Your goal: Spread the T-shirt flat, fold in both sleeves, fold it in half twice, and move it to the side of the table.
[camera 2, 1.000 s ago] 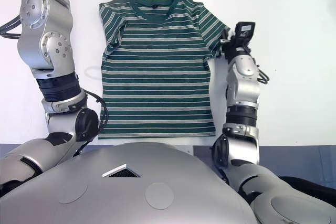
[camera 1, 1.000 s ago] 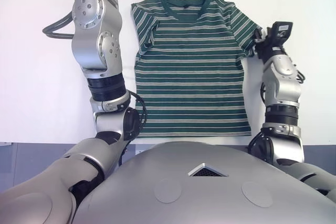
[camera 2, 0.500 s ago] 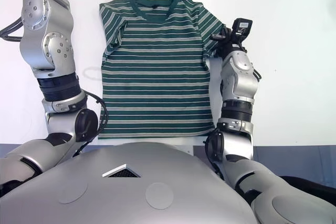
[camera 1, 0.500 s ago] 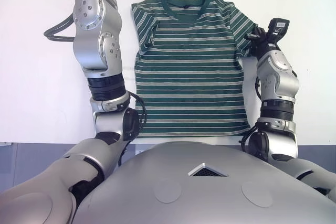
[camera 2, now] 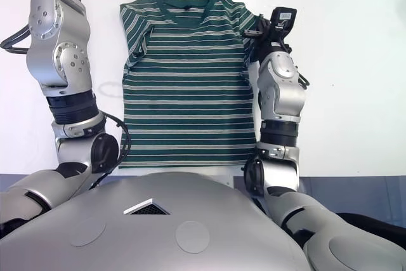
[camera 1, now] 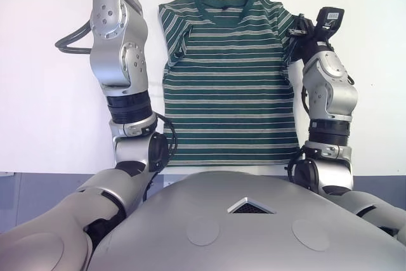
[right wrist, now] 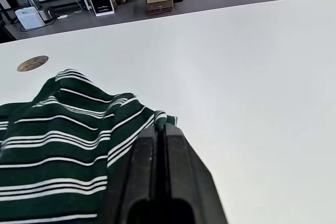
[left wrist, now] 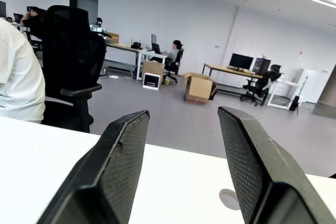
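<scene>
Lying flat at upper centre of the white table (camera 1: pixel 38 61): dark green, white-striped fabric T-shirt (camera 1: pixel 228 80), one side edge partly hidden behind the silver left arm (camera 1: pixel 120 49). Pressed together on its right sleeve edge: black right gripper (right wrist: pixel 158 128). Partly open, holding nothing: black left gripper (left wrist: pixel 182 129).

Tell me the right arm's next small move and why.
Probably carry the right sleeve inward over the T-shirt and lay it flat before opening. The right gripper is shut on that sleeve's hem at the shirt's edge. The left sleeve looks already folded in, so this sleeve fold seems to be the one left.
</scene>
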Controlling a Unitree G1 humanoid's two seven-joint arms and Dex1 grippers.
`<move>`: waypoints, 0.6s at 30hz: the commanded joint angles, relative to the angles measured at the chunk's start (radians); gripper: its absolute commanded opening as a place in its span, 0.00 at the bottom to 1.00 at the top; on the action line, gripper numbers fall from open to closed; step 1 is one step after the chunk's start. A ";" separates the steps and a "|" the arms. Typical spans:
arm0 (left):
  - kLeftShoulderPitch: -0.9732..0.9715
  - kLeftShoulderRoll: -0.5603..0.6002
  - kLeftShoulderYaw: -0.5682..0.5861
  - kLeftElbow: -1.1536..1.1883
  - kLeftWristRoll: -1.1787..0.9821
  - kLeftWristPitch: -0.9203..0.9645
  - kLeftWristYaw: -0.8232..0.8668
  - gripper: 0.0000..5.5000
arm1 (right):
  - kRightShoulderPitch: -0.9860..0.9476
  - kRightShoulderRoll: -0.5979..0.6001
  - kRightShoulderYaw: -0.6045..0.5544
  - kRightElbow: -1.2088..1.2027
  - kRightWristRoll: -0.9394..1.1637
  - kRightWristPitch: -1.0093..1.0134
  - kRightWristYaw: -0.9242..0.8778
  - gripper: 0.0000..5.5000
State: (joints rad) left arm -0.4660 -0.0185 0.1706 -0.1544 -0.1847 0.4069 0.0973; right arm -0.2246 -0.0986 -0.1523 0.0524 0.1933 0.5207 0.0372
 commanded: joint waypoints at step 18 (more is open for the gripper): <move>0.010 -0.004 0.000 0.011 0.006 -0.010 0.018 0.44 | -0.012 0.054 0.184 -0.042 -0.004 0.126 0.079 0.01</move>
State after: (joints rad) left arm -0.4639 -0.0212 0.1701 -0.1544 -0.1842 0.4023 0.1054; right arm -0.2386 -0.0369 0.0220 0.0233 0.1886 0.6246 0.1010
